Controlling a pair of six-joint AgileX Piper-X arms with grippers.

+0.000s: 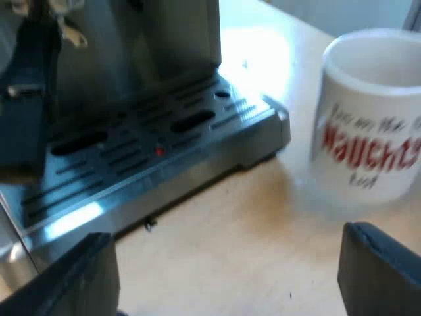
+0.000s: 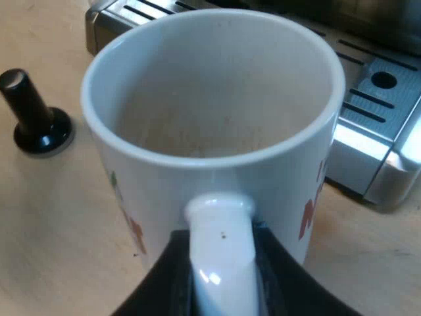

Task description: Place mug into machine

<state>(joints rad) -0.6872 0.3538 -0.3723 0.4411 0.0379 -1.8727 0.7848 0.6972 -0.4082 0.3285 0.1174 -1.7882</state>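
Observation:
A white mug (image 2: 217,125) with red lettering is held by its handle (image 2: 220,257), with my right gripper (image 2: 220,276) shut on that handle. The mug is empty and upright, close to the corner of the espresso machine's metal drip tray (image 2: 368,131). From the left wrist, the mug (image 1: 368,112) stands beside the slotted drip tray (image 1: 151,151), over the light wooden table (image 1: 250,250). My left gripper (image 1: 227,276) is open, low over the table just in front of the tray, with nothing between its fingers.
A tamper with a black knob (image 2: 36,118) stands on the table near the mug. The machine's steel front (image 1: 131,46) rises behind the drip tray, and a dark part (image 1: 23,112) hangs over the tray's end.

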